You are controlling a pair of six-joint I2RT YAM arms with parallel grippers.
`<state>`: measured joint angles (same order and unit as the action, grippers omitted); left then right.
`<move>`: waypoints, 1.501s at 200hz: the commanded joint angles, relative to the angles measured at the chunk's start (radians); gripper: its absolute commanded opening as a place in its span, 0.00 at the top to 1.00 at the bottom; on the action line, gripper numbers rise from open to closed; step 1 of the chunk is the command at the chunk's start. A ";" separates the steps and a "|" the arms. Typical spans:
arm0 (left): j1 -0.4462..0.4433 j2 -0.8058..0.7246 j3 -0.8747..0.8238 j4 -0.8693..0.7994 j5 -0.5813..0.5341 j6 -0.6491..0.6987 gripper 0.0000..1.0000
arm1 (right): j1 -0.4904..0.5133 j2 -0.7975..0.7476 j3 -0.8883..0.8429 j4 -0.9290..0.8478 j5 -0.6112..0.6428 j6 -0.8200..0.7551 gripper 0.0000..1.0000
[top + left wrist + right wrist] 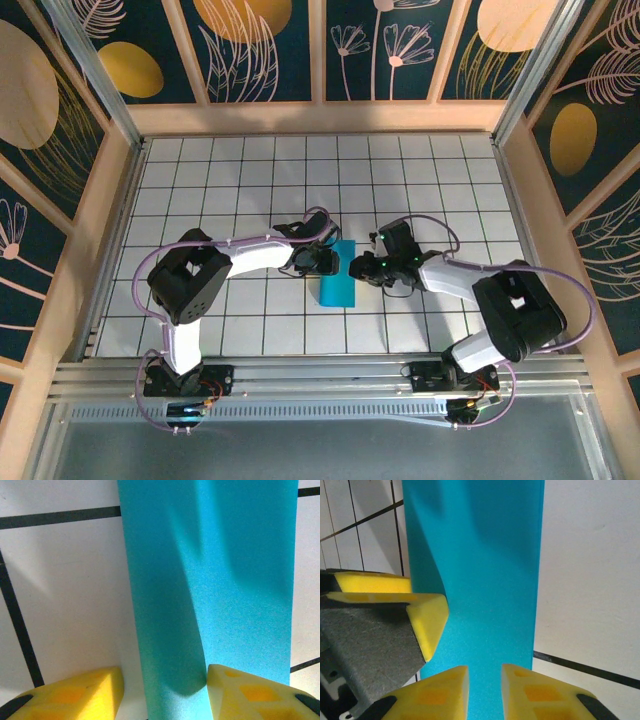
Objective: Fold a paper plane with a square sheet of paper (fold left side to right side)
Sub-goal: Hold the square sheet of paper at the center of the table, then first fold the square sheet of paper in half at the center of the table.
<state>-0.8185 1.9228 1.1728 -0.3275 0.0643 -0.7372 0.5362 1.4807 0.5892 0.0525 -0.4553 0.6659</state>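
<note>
The square sheet of paper (338,290) lies on the white tiled table as a narrow turquoise rectangle, long side running away from the arms; it has no dart outline. My left gripper (325,262) stands at its left edge, open. In the left wrist view the paper (215,580) runs up between the yellow fingers, and the right fingertip (240,690) rests on it. My right gripper (360,268) is at the paper's right edge. Over the paper (480,555) its jaws (485,695) stand a narrow gap apart with nothing pinched. The left gripper's yellow fingers (427,617) are close beside it.
Wooden walls (110,200) with dark patterned panels enclose the tiled table (250,160) on three sides. An aluminium rail (320,375) carries both arm bases along the near edge. The two grippers are almost touching over the paper.
</note>
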 commanded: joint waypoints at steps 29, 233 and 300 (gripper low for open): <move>-0.011 0.108 -0.027 -0.001 0.017 0.003 0.50 | 0.037 0.079 0.052 0.048 -0.016 0.012 0.89; 0.059 -0.284 -0.156 0.175 -0.014 0.012 0.44 | 0.054 0.219 0.027 -0.087 0.099 -0.040 1.00; 0.059 -0.275 -0.306 0.466 0.297 -0.019 0.95 | 0.054 0.223 0.030 -0.107 0.116 -0.051 1.00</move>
<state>-0.7555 1.5837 0.9081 0.0303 0.2291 -0.7383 0.5793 1.6356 0.6498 0.0750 -0.4480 0.6415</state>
